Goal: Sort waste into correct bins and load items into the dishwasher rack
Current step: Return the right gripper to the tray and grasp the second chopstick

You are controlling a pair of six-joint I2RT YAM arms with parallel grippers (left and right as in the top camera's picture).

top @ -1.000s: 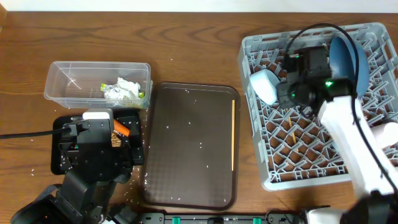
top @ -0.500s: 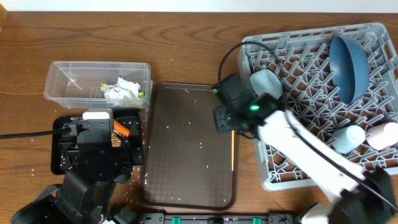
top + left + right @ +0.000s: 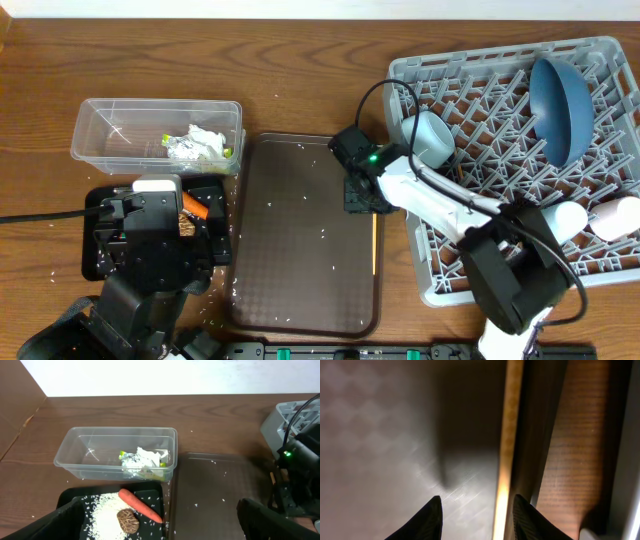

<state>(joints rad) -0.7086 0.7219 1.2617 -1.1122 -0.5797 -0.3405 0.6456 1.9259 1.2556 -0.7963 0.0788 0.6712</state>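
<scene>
Since the earlier frame the right arm had left the large square light-grey plastic dishwasher rack [image 3: 480, 85] and swung out to the left. It stretched low across the rack's near-left corner, with its wrist over the right edge of the brown rectangular serving tray [image 3: 300, 260]. The right gripper [image 3: 365, 195] pointed down at the tray. In the wrist view its two dark fingertips [image 3: 434, 510] stood partly spread. The thin wooden chopstick [image 3: 510, 435] ran lengthwise through the gap, nearer the right-hand tip, and neither tip pressed on it. It lay flat along the tray's right rim [image 3: 375, 240].

The left arm sat folded at the near-left of the table. The left gripper [image 3: 162, 527] hung above the shallow black rectangular tray [image 3: 152, 496], jaws spread wide and empty. In that tray lay the orange carrot [image 3: 140, 505], the small brown food lump [image 3: 128, 520] and a patch of white rice grains [image 3: 105, 515]. Just behind it, the clear plastic rectangular box [image 3: 90, 462] held the crumpled white tissue [image 3: 147, 456] and the yellow-green printed wrapper [image 3: 124, 454].

In the rack the large blue bowl [image 3: 558, 95] stood on edge at the back. The smaller white bowl [image 3: 428, 135] stood near the back-left corner. The small light-blue cup [image 3: 567, 216] and the small pink cup [image 3: 620, 215] were by the right side.
</scene>
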